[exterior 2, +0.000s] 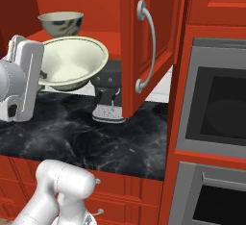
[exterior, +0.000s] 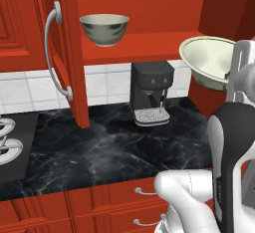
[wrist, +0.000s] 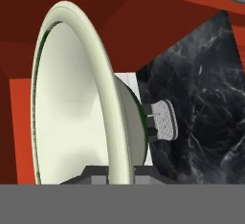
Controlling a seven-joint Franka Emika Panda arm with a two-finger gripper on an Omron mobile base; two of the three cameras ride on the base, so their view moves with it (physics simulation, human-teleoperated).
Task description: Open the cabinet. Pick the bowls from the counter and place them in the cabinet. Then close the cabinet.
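Wide bowl pinched in my gripper, up by the open cabinet.

Cabinet [exterior: 149, 8] doors open; counter [exterior: 109, 147] below with coffee machine [exterior: 150, 93] on it. Wide bowl [exterior 2: 72, 63] tilted in the air, level with shelf edge, rim clamped between my gripper [wrist: 119, 173] fingers. Deep bowl [exterior: 104, 29] sits on shelf, apart to the left.

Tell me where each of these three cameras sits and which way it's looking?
Left base view: behind the arm to its left, facing the open cabinet; white arm at lower right.
Right base view: behind the arm to its right, facing the same cabinet; arm at lower left, oven beside.
Hand view: on the hand, looking along the gripper, shut on the wide bowl.
Shared: both base views show the wide bowl, the deeper bowl on the shelf, and the coffee machine.
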